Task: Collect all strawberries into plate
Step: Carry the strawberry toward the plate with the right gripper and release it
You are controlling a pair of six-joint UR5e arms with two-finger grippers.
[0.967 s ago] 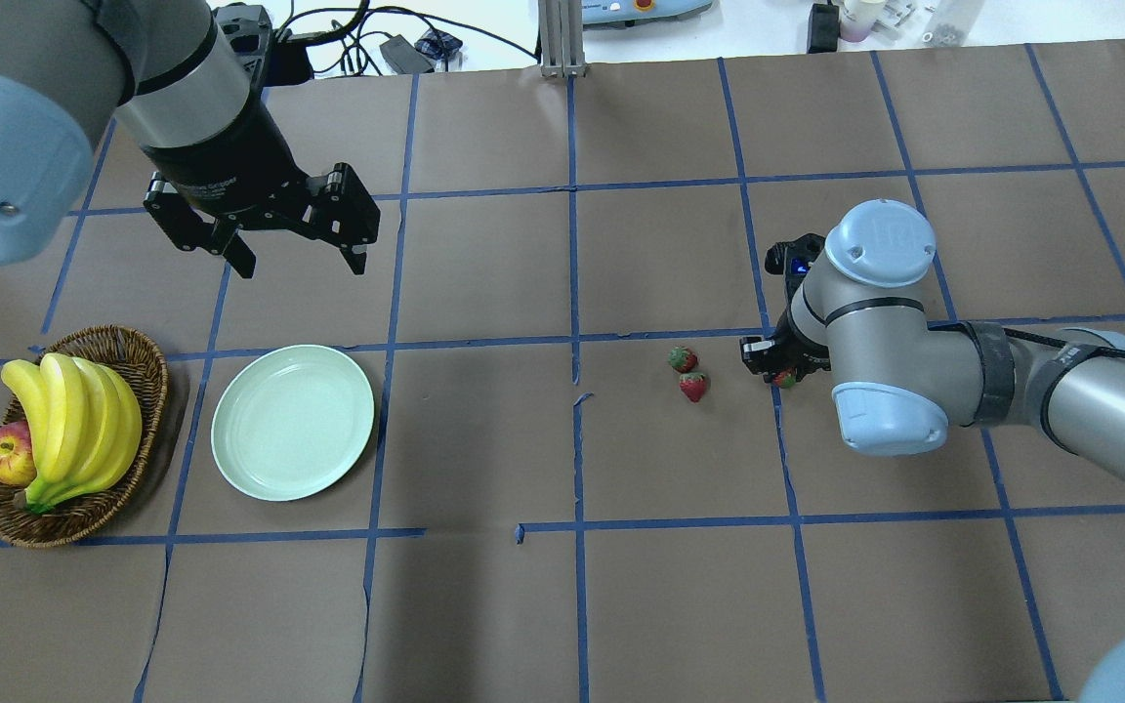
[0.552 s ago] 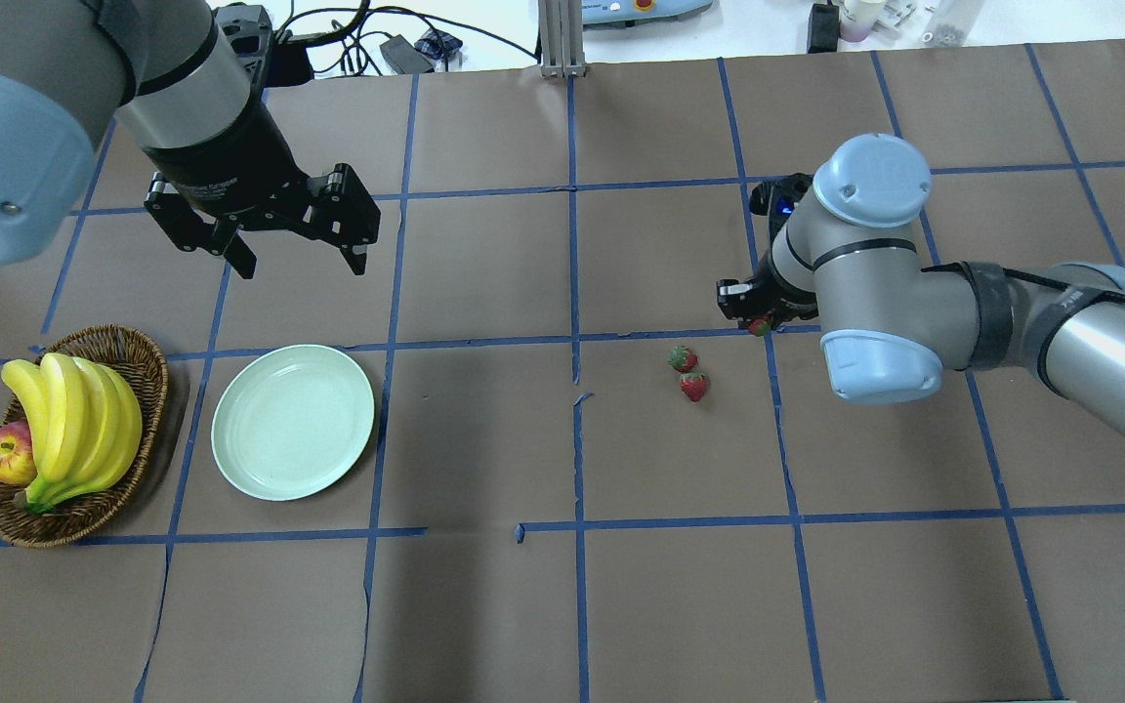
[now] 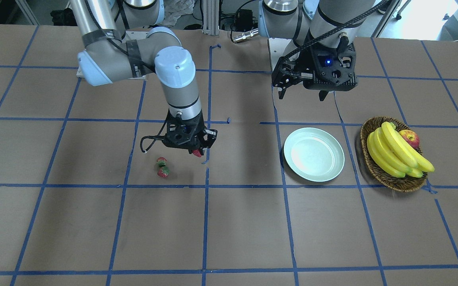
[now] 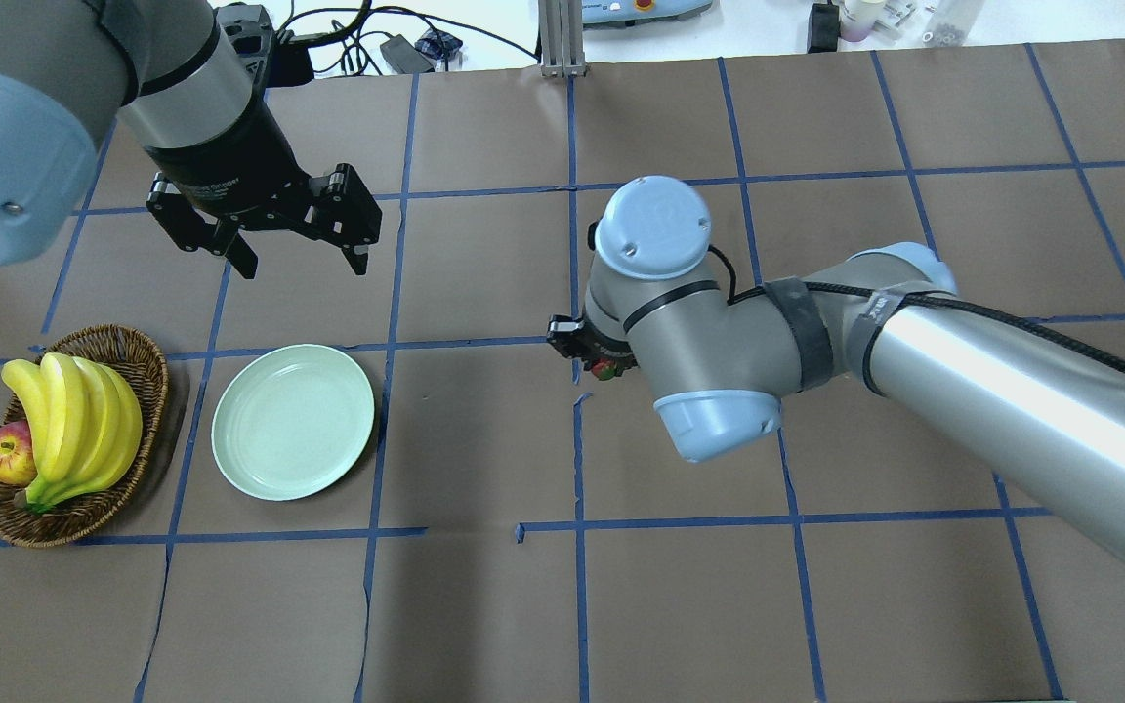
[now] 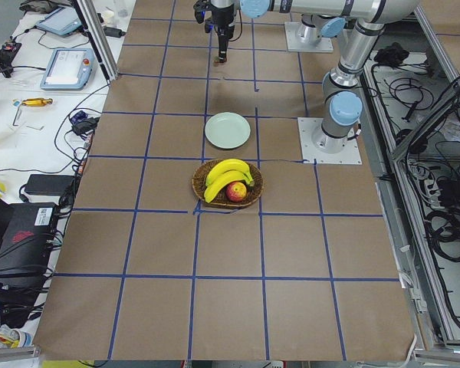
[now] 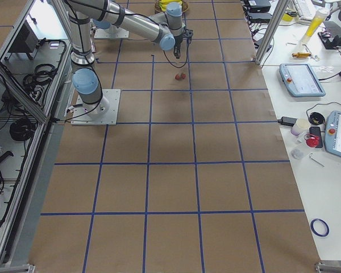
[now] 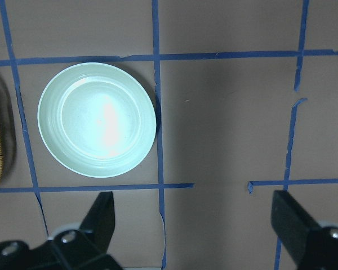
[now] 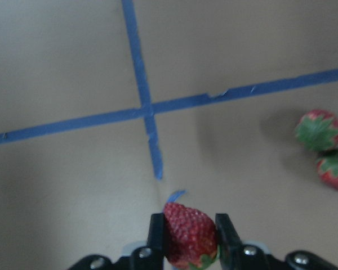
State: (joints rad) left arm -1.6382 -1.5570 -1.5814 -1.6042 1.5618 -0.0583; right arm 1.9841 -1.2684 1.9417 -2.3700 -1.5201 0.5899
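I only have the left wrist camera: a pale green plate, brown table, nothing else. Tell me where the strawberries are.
Observer: One small red strawberry is clamped in the right gripper, held above the table by the middle blue tape line.
Operator: Now give me the other two.
Observer: Both loose strawberries lie close together on the brown paper, on the far side of the right gripper from the round pale mint-green plate.
Operator: Check the basket at my frame's edge.
Observer: The brown woven wicker basket holds a bunch of yellow bananas and a red-yellow apple, but no strawberries.
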